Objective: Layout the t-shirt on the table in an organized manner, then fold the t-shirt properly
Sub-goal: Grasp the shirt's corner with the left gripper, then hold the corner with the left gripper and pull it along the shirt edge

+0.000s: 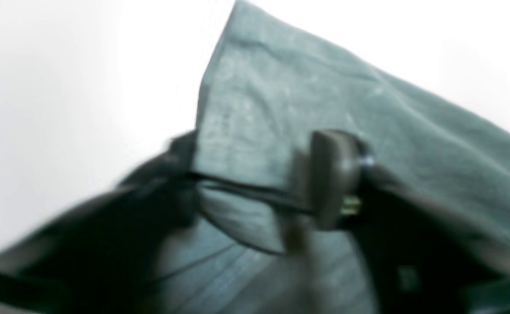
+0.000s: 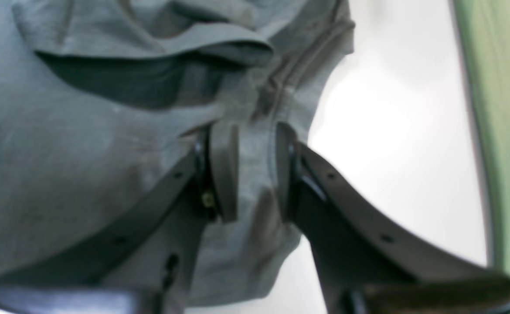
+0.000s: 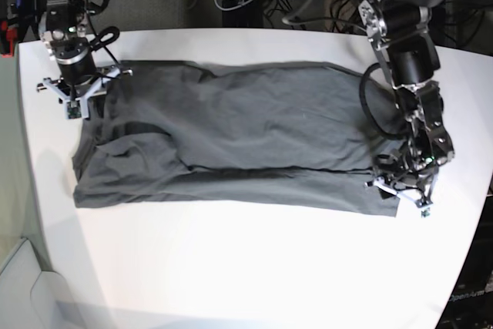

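The right gripper (image 2: 255, 170) hovers part open above the t-shirt's (image 3: 246, 140) far-left corner; the left gripper (image 1: 255, 179) straddles the near-right hem, grip unclear; the shirt lies lengthwise across the counter (image 3: 254, 267) between both arms.

Bright, even room light falls from above, and the white desk (image 3: 246, 267) throws it back hard. In both wrist views it burns out to blank white with no grain. The left wrist view is badly smeared, and the dark fingers (image 1: 333, 179) low in the frame are soft blurs. The right wrist view is soft too, worst along its bottom edge. The base view is sharp, with thin shadows in the t-shirt (image 3: 231, 144) creases and a dim upper edge
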